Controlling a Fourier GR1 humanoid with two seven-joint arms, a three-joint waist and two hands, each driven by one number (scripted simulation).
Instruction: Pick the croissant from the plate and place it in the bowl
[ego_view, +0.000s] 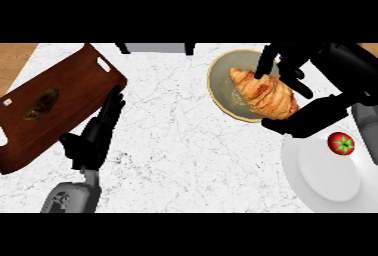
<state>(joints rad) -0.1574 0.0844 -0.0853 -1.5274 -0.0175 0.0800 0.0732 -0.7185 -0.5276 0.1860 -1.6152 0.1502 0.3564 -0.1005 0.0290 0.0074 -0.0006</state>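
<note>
The right hand (295, 75) comes in from the upper right and curls around the croissant (264, 95), fingers over its far side and thumb below its lower right end. The croissant is golden brown with ridged layers and lies slanted over the bowl (220, 75), its pointed upper tip above the bowl's hollow and its thicker end reaching past the bowl's lower right rim. The bowl is tan with a pale greenish inside and stands on the white marbled desk (184, 150) near the far edge.

Just beside the bowl, toward the lower right, lies a white plate (317, 175), and a red tomato (341, 143) with a green stem star rests on its upper right part. The croissant is off the plate.

The left hand (92, 140) rests at the lower left, fingers straight and pointing up the view, holding nothing. Its fingertips are near the right edge of a dark wooden tray (66, 85) with cut-out handles, which lies tilted across the left part of the desk. A small brown item (40, 104) sits on the tray; what it is cannot be told.

No writing or labels can be read anywhere.
</note>
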